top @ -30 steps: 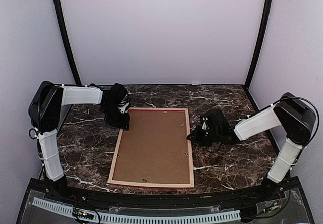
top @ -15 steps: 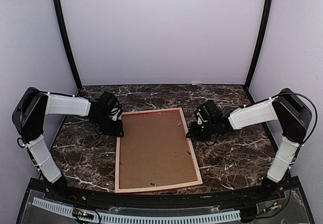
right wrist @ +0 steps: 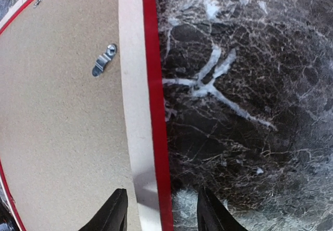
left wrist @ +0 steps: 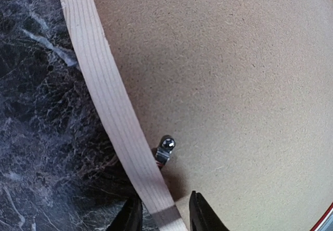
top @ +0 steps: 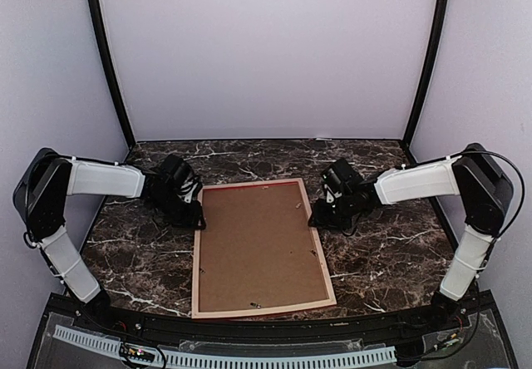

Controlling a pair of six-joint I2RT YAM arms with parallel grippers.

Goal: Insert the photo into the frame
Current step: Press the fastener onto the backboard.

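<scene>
Reaching low and inward from both sides, I am clamping my left gripper [left wrist: 165, 210] on the frame [top: 197, 269]'s left rail; my right gripper [right wrist: 164, 205] is straddling the opposite rail, fingers apart.

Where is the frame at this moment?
In the top view the frame lies back up, centred on the table, between the left hand and right hand, whose fingers straddle its side rails.
</scene>
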